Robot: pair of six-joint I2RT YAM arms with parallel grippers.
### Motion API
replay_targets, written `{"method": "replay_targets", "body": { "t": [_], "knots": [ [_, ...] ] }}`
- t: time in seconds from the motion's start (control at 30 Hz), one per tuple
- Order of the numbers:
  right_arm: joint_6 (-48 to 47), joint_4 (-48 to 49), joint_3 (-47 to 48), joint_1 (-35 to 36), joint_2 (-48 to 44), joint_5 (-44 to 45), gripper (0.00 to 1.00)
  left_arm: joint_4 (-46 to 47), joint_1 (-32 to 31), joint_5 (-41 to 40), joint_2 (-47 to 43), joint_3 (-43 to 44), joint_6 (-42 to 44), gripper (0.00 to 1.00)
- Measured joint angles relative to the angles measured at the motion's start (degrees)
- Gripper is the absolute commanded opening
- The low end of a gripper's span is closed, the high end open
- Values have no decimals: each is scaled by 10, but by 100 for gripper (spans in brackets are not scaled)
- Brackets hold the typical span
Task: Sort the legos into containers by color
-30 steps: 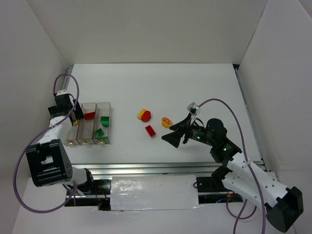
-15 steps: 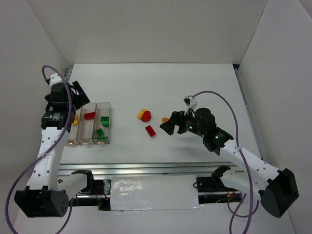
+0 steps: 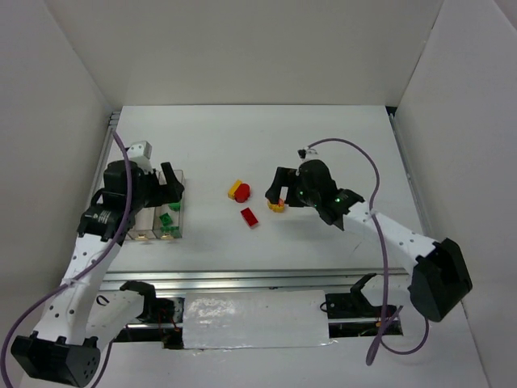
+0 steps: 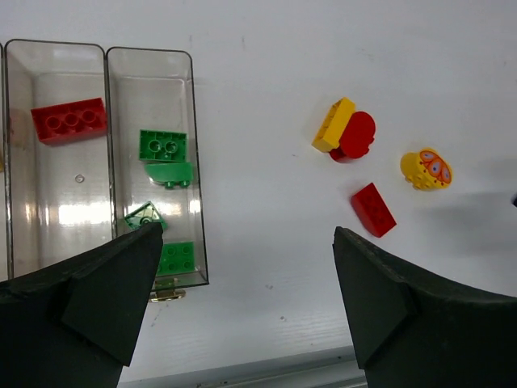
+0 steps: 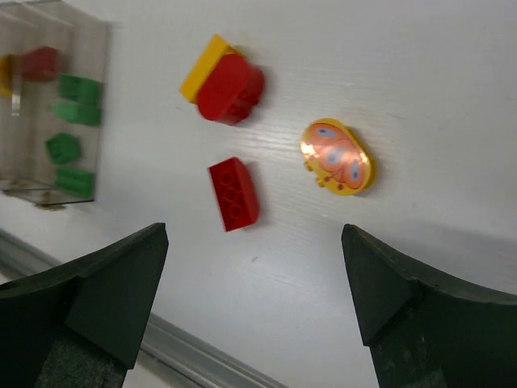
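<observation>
Three joined clear containers (image 3: pixel 144 230) stand at the left, partly under my left gripper (image 3: pixel 166 190). In the left wrist view the middle bin (image 4: pixel 56 48) holds a red brick (image 4: pixel 69 120) and the right bin holds several green legos (image 4: pixel 162 145). Loose on the table are a yellow brick (image 4: pixel 334 124) touching a red rounded piece (image 4: pixel 355 135), a red brick (image 4: pixel 372 209) and a yellow rounded piece (image 4: pixel 426 168). My left gripper (image 4: pixel 246 242) is open and empty. My right gripper (image 5: pixel 254 234) is open and empty, above the red brick (image 5: pixel 234 194) and the yellow rounded piece (image 5: pixel 338 156).
The table's metal front rail (image 3: pixel 242 280) runs along the near edge. White walls (image 3: pixel 73 97) close in the left, back and right sides. The containers also show at the left of the right wrist view (image 5: pixel 48 105).
My left arm has swung right from beside the containers to over them. My right gripper has moved away from me, to over the yellow rounded piece.
</observation>
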Motion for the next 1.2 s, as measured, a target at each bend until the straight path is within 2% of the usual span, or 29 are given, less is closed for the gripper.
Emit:
{"method": "replay_targets", "body": {
  "t": [0.2,0.33,0.47,0.7,0.77,0.93,1.1,1.2],
  "knots": [
    [-58,-48,49,2,102,49,91,4,-4,18,-36,-13,-2,100],
    [-126,-62,71,2,149,38,81,4,-7,18,-45,-14,-2,100],
    [-177,-74,144,2,238,30,79,4,-8,18,-44,-14,-2,100],
    [-216,-80,163,-3,324,20,64,3,-9,21,-17,-14,-1,100],
    [-217,-80,163,-4,335,19,57,2,-10,21,-13,-14,-1,100],
    [-211,-79,169,-6,339,18,4,1,-10,17,-9,-14,-1,100],
    [-199,-77,166,-7,335,24,0,-1,-10,20,7,-14,-1,100],
    [-188,-62,120,-7,282,0,0,4,-10,65,13,-14,-3,99]
  ]
}}
